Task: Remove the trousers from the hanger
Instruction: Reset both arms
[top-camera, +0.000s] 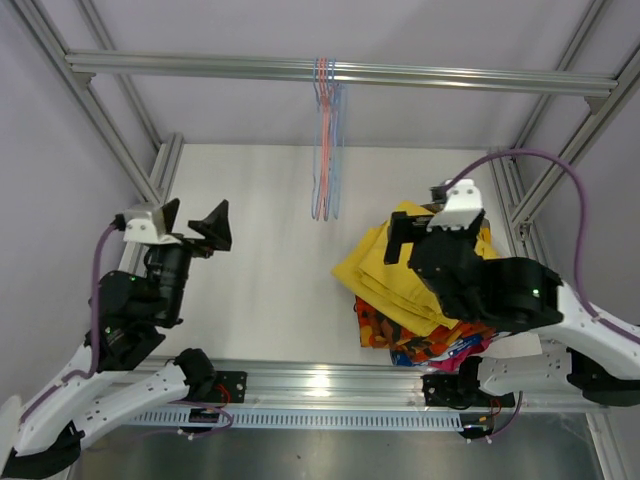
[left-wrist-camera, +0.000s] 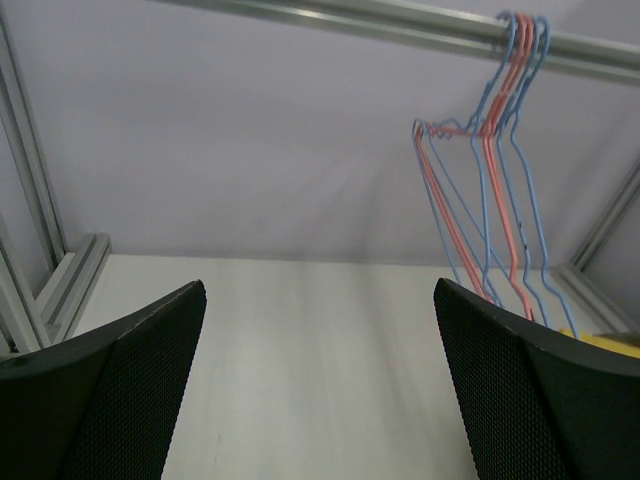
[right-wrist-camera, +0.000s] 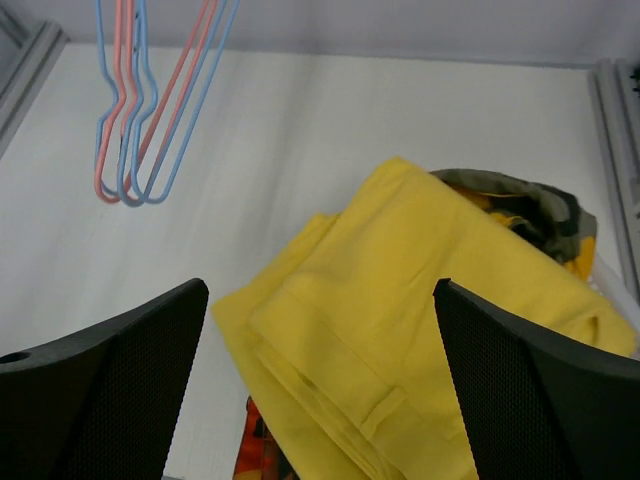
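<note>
left arm: we see it rising from its base at the near left, elbow bent. the left gripper (top-camera: 193, 222) is held above the left side of the table (top-camera: 260, 280) and faces the far wall.
left gripper state: jaws spread wide with nothing between them. in its own wrist view the 2 fingers (left-wrist-camera: 140, 390) frame only bare tabletop.
right arm: folded over the right side of the table. the right gripper (right-wrist-camera: 320, 300) hangs above the trousers (top-camera: 385, 285) and tilts down toward them.
right gripper state: jaws wide apart, holding nothing, clear of the cloth.
trousers: a loose heap on the right half of the table, close to the right frame post. the yellow pair (right-wrist-camera: 400, 330) lies on top, the camouflage pair (right-wrist-camera: 530, 205) at its far side, and the orange-red patterned pair (top-camera: 380, 325) underneath at the near left.
hangers: several pink and blue wire hangers (top-camera: 326, 150) hang bunched together from the rail (top-camera: 200, 65). they are bare wire, left of the heap and well apart from it.
in the way: in the top view the right arm covers the near right part of the heap.
top view only: scraps of pink and of blue-and-white cloth at the heap's near edge, too hidden to sort.
right wrist only: the camouflage folds, seen clearly.
left wrist only: the hanger hooks over the rail, and just 1 yellow corner at the right edge.
</note>
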